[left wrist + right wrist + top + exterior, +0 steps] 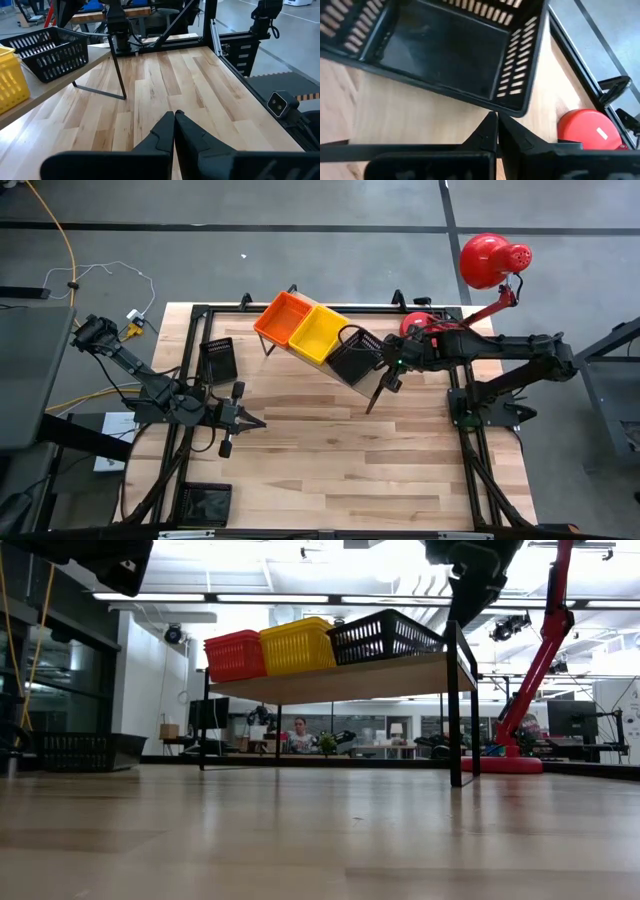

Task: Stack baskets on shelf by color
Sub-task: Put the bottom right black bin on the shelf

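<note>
A lattice-sided black basket (pixel 219 360) sat on the plank tabletop (pixel 330 450) near its left edge. The left gripper (pixel 255 421) hovered well above the wood, its dark fingers pressed together, empty. On the light wood shelf (pixel 352 385), three rectangular plastic baskets stood in a row: orange-red (pixel 280 318), yellow (pixel 318 333), then black (pixel 352 352). The right gripper (pixel 393 366) hung just beside that black basket's rim, fingers shut, gripping nothing.
</note>
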